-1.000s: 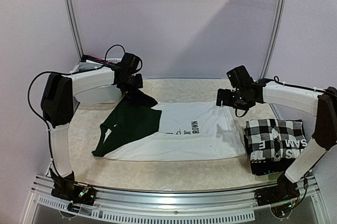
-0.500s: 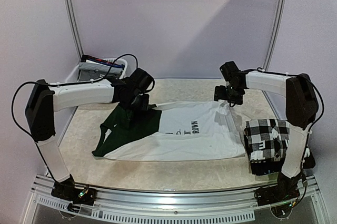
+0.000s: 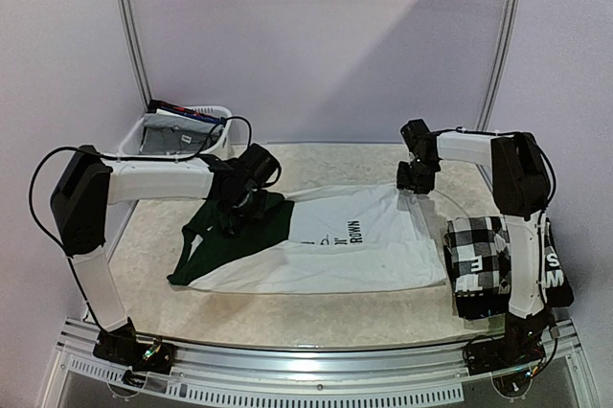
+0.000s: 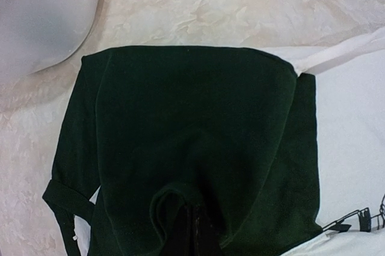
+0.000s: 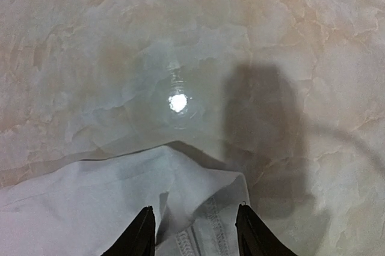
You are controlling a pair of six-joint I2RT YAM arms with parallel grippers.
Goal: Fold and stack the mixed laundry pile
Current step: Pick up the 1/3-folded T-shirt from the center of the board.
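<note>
Our left hand (image 4: 194, 232) clamps the dark part (image 4: 192, 118) of the white cloth (image 3: 354, 236); our right hand (image 5: 194, 223), half-open, straddles its far corner and might pinch only hem, skewing the fold.

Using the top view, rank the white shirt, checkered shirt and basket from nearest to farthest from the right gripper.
1. The white shirt, its far corner at the right gripper.
2. The checkered shirt, near right.
3. The basket, far left.
</note>
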